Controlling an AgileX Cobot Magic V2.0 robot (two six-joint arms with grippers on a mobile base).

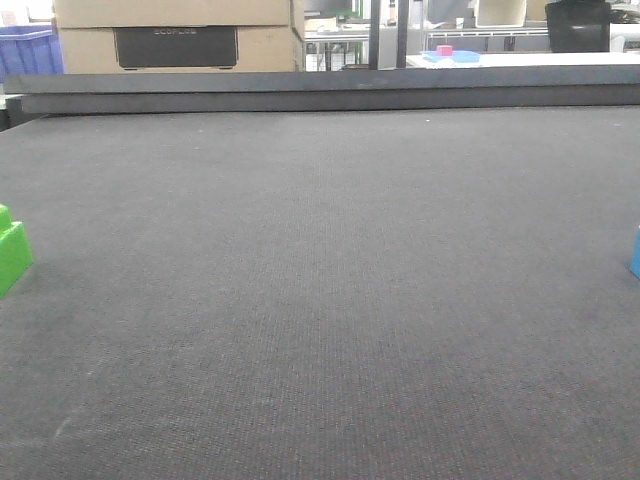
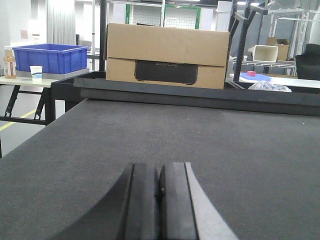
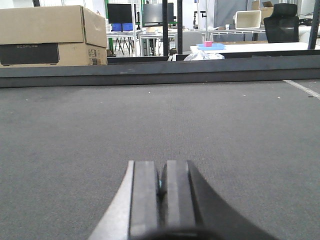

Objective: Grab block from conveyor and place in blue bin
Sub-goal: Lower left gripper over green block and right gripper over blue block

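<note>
**Desk:** What do we have nearest the lens?

**Photographer:** Our two wrist cameras show much the same foreground. The left gripper (image 2: 159, 172) and the right gripper (image 3: 161, 172) sit low over the conveyor (image 1: 320, 300). The left has its dark pads pressed flat together, with nothing pinched between them; the right has a small blue piece between its pads.

**Desk:** And the block?

**Photographer:** From the front view we catch a green block (image 1: 12, 255) resting on the belt at the extreme left edge of the frame, partly cut off. A sliver of a blue piece (image 1: 635, 255) shows at the extreme right edge, too little for us to tell its shape. We find only the blue piece in the wrist views.

**Desk:** Farther back?

**Photographer:** The dark raised rail (image 1: 320, 90) closes the belt's far side. Behind it we see a cardboard box (image 2: 167, 55) with a black panel on its face. Off the far left corner the blue bin (image 2: 50, 57) stands on a pale table (image 2: 20, 79), with a paper cup (image 2: 36, 73) just in front of it and a bottle (image 2: 9, 62) at its left. Away to the right we make out a pink item (image 1: 444, 50) on a blue tray (image 1: 465, 57), set on a white table (image 1: 560, 59).
</note>
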